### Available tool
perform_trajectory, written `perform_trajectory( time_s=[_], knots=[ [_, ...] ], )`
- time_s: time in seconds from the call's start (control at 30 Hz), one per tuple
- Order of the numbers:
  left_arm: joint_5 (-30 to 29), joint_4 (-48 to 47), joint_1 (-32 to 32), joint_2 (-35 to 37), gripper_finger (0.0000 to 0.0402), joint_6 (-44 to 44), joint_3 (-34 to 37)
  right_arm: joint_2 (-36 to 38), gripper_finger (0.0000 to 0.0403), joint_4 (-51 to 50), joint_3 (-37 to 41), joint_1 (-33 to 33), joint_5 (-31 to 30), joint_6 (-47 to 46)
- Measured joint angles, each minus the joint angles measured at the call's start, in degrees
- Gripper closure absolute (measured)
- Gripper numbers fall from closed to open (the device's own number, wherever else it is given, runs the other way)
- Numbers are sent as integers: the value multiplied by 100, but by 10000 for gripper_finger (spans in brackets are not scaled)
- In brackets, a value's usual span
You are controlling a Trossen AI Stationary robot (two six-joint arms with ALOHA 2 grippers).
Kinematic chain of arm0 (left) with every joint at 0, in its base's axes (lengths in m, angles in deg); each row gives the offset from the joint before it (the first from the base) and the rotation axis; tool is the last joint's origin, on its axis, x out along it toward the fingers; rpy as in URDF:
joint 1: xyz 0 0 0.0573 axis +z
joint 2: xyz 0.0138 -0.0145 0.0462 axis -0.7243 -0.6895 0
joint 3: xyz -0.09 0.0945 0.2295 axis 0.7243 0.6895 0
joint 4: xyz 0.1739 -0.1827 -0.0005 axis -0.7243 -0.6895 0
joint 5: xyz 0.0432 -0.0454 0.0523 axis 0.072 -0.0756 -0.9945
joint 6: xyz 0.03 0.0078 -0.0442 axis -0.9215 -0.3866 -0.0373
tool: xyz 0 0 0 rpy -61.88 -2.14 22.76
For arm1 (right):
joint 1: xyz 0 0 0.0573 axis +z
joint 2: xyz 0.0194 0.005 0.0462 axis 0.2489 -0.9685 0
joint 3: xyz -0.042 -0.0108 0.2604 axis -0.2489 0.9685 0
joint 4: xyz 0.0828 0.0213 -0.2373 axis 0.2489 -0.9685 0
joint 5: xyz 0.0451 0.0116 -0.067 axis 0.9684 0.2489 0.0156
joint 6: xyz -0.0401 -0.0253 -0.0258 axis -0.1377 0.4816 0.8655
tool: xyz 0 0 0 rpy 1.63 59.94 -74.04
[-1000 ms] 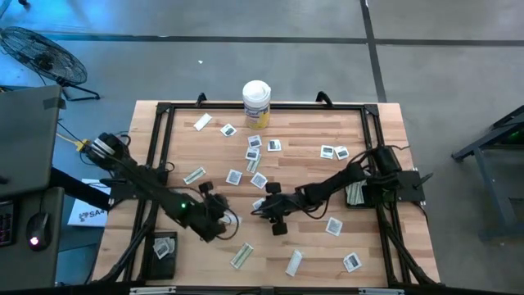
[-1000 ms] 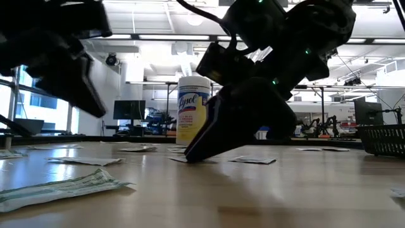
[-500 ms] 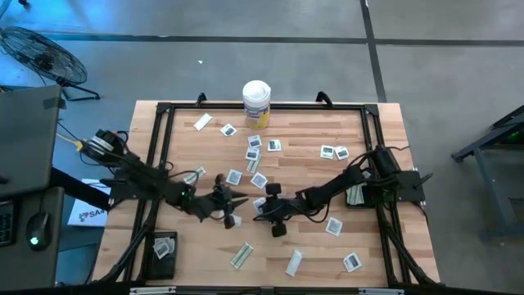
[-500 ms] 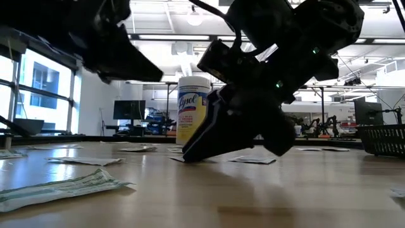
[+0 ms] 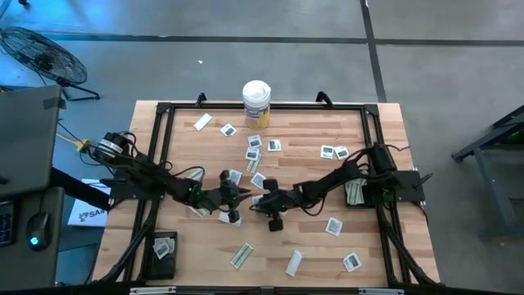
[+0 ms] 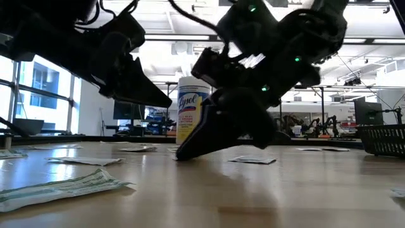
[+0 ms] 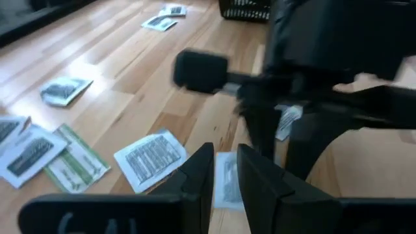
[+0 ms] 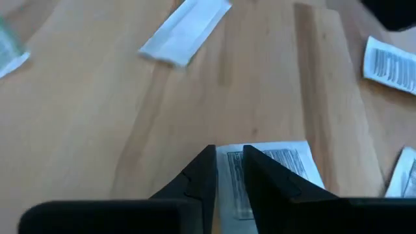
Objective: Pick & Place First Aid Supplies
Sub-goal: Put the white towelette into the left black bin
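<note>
The left gripper [image 5: 232, 197] reaches toward the middle of the wooden table [image 5: 368, 246] and hangs above it. In its wrist view its fingers [image 7: 198, 172] stand nearly together, with only a narrow slit between them and nothing caught there; a square white sachet [image 7: 151, 156] lies flat on the wood below, just beside their tips.

Just to its right, almost meeting it, the right gripper [image 5: 262, 203] is tipped steeply down onto the table. Its fingers [image 8: 203, 170] are drawn close over the edge of another sachet [image 8: 270, 170], apparently pinching it, though the contact itself is hard to make out. That sachet lies on the boards near the table's middle.

More first aid supplies [image 5: 332, 226] lie scattered flat across the table on both sides.
</note>
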Motion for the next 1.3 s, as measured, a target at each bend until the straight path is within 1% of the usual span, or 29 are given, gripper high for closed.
perform_trajectory(
  time_s=[0.17,0.33,0.47,0.53,0.7,0.73,0.8,0.9,1.07,1.2,1.3],
  knots=[
    [-8,176,-3,2,335,-363,0,-175,359,211,-13,-199,50,-170],
    [-13,225,-3,2,335,-567,0,-192,394,312,-2,-343,-54,-273],
    [-15,114,-18,4,335,-732,0,-186,394,564,30,-341,125,-272],
    [-15,-7,-18,19,335,-827,0,-57,393,547,37,-343,216,-274],
    [-4,-442,-18,92,335,-907,0,457,399,-120,57,-304,584,-316],
    [51,-440,-18,94,335,-970,0,571,398,-291,65,-283,583,-359],
    [382,-383,-18,94,332,-1072,0,781,396,-596,77,-242,573,-432],
    [675,-384,-20,94,314,-1247,-2,1069,397,-736,73,-171,571,-450],
    [709,-402,-18,83,254,-1703,-7,1402,399,-640,54,-88,581,-600],
    [501,-106,-18,83,214,-2355,-9,1539,395,-412,45,-89,845,-892],
    [770,140,-15,83,201,-2877,-10,1535,399,-343,46,-98,850,-1195]
  ],
)
